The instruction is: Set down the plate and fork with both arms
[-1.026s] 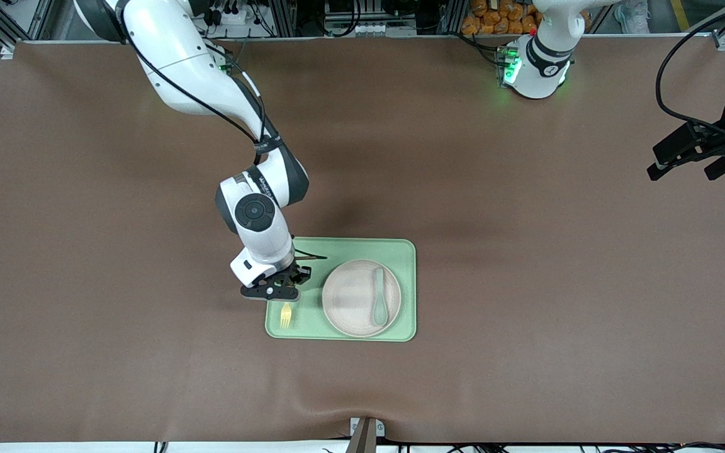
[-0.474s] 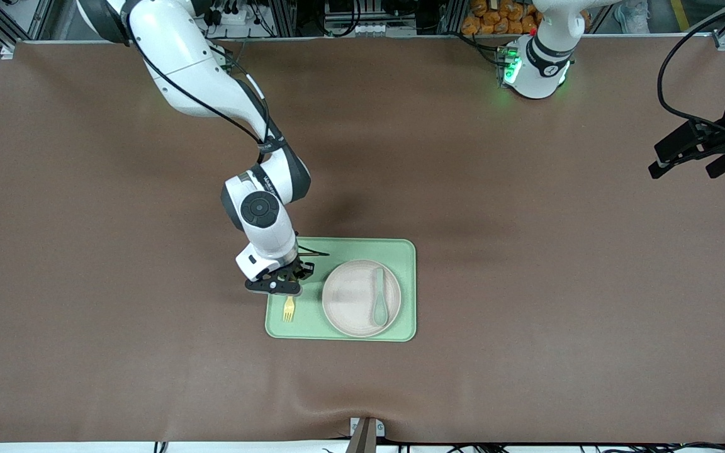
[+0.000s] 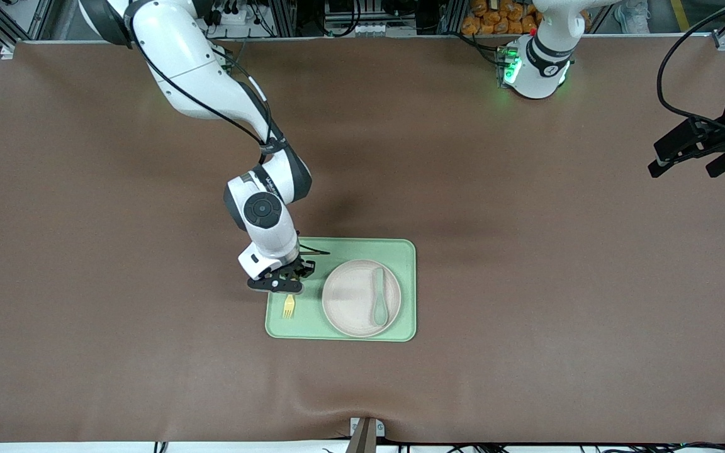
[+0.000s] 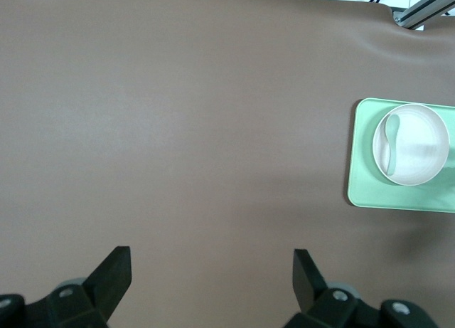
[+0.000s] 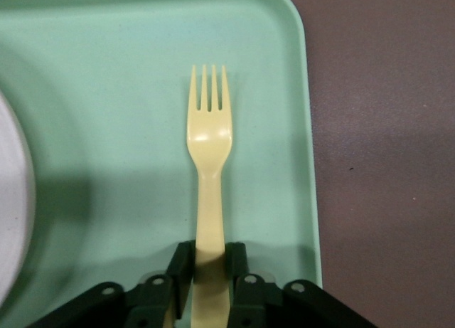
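Note:
The pale-yellow fork (image 5: 210, 143) lies along the light-green tray (image 5: 106, 93) near its edge toward the right arm's end, tines pointing toward the front camera (image 3: 288, 306). My right gripper (image 5: 210, 260) is low over the tray (image 3: 277, 284), and its fingers press both sides of the fork's handle. The speckled beige plate (image 3: 353, 299) sits on the tray beside the fork. My left gripper (image 3: 682, 172) hangs open and holds nothing, high over the bare table at the left arm's end (image 4: 211, 271). From there the plate (image 4: 419, 146) shows small.
A grey-green spoon (image 3: 379, 305) lies on the plate. The tray's rim (image 3: 400, 248) is low. Brown cloth covers the table all around the tray. A metal bracket (image 3: 365, 431) sticks up at the table's edge nearest the front camera.
My right gripper and the fork came down to the tray and a little away from the front camera. The left arm stayed where it was.

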Controlling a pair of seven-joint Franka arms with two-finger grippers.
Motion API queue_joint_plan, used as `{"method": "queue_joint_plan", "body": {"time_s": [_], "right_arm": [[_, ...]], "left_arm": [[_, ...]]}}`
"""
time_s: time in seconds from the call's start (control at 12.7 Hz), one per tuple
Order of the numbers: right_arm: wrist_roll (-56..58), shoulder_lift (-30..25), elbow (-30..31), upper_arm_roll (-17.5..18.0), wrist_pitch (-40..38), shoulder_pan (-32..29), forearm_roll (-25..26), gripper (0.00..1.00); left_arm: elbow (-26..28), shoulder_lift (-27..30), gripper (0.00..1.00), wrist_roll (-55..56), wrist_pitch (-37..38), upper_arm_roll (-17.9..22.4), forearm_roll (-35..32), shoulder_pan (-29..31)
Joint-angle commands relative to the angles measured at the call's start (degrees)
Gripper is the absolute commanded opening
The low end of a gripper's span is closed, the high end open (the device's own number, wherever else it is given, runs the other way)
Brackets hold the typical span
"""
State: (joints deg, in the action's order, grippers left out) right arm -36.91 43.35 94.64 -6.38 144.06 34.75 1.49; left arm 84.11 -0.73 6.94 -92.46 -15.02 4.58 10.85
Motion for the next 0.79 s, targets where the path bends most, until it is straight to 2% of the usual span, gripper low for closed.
{"method": "queue_joint_plan", "body": {"time_s": [0.0,0.16,0.47,0.71], "right_arm": [[-0.9,-1.1,1.5,0.1,0.0,0.0,-0.2,1.00],[-0.5,-3.6,1.5,0.1,-2.5,-0.2,-0.2,1.00],[2.3,-13.3,1.5,0.1,-17.5,-1.8,-0.2,1.00],[13.1,-20.6,1.5,0.1,-27.1,-5.9,-0.3,1.00]], "left_arm": [[0.2,0.9,1.00,-0.9,0.9,-0.2,0.0,0.3],[0.4,1.0,1.00,-0.9,0.9,-0.5,0.0,0.3],[0.4,1.1,1.00,-0.9,2.5,-0.5,0.0,0.3],[0.4,1.2,1.00,-0.7,3.1,-0.5,-1.0,0.3]]}}
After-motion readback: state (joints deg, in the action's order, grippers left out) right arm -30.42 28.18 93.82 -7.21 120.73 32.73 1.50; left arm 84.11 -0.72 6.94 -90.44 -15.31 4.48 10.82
